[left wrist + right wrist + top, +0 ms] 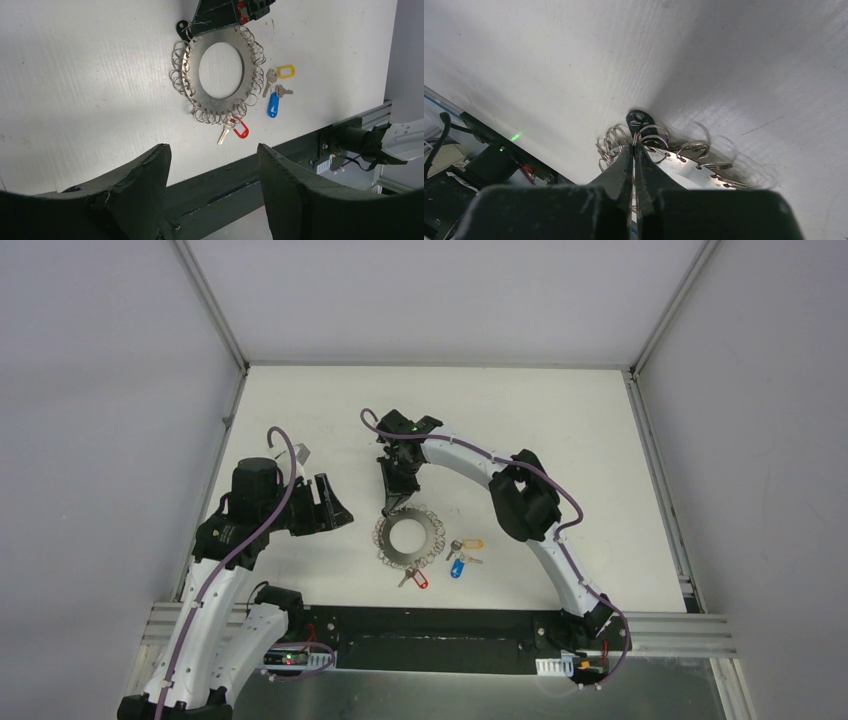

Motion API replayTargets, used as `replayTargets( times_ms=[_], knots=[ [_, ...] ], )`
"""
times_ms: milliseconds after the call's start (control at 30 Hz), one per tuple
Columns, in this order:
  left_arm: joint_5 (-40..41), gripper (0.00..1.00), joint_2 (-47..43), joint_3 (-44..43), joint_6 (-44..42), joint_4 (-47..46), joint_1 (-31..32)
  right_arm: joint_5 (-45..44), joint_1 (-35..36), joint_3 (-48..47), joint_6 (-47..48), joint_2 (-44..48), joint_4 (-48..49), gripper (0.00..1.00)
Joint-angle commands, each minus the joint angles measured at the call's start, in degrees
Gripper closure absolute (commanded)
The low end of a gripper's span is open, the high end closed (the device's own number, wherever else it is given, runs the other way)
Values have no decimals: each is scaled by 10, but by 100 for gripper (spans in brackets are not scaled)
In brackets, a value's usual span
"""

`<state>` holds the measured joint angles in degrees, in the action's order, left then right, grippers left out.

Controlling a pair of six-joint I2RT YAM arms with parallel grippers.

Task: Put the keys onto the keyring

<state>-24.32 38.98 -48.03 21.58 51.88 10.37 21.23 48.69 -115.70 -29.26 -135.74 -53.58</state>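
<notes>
Red-tagged key (240, 131) on keyring (194, 75)

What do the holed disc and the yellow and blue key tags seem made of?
Disc: metal, by its flat dull-grey sheen; the wire rings through its rim shine brighter. Yellow tag and blue tag: probably plastic, smooth and evenly coloured. Their keys: silvery metal.

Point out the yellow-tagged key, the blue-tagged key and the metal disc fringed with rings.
yellow-tagged key (286, 71): left wrist view, on its yellow tag.
blue-tagged key (273, 106): left wrist view, on its blue tag.
metal disc (220, 106): left wrist view, on its flat band below the hole.
</notes>
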Motion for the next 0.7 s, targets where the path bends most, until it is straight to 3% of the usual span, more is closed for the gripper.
replayTargets(
  times_ms=[0, 433, 667],
  knots=[
    [5, 34, -4, 0, -11, -17, -5, 11, 4, -8, -2, -3, 7, 100],
    [1, 34, 2, 0, -11, -17, -5, 53, 27, -20, 38, 68, 0, 100],
    [1, 34, -2, 1, -11, -17, -5, 95, 35, 25, 60, 147, 25, 100]
  ],
)
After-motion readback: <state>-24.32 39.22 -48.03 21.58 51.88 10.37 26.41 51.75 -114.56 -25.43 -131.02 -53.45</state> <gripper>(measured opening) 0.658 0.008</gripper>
